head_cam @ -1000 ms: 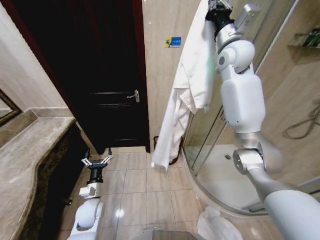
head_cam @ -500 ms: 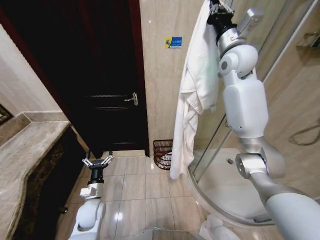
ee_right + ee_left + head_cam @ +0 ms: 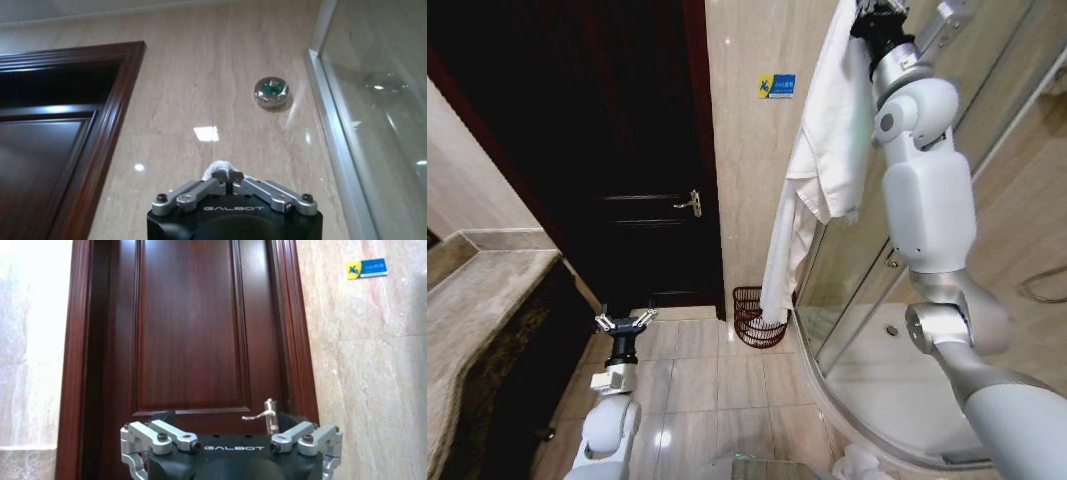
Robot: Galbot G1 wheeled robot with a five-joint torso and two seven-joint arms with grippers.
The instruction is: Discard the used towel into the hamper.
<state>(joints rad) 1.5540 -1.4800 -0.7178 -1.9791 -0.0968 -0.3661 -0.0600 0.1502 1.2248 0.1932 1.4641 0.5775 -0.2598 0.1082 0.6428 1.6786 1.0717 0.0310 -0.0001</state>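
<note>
A long white towel (image 3: pixel 822 160) hangs from my right gripper (image 3: pixel 874 8), which is raised high against the beige wall and shut on the towel's top. In the right wrist view the right gripper (image 3: pixel 227 176) pinches a small tuft of white cloth. The towel's lower end dangles at the rim of the hamper (image 3: pixel 749 320), a low dark reddish-brown wire basket on the floor in the corner beside the door. My left gripper (image 3: pixel 624 323) is held low over the floor tiles at the left, open and holding nothing. It faces the door in the left wrist view (image 3: pixel 230 442).
A dark wooden door (image 3: pixel 627 150) with a metal handle (image 3: pixel 691 205) stands left of the hamper. A marble counter (image 3: pixel 467 300) runs along the left. The curved glass shower enclosure (image 3: pixel 867 300) is at the right, with white cloth (image 3: pixel 862 465) on the floor before it. A chrome hook (image 3: pixel 271 93) is on the wall.
The head view has shifted, with more of the hamper now in sight. The towel's lower end has gone from in front of the shower edge to the hamper's rim. The left arm has stayed still.
</note>
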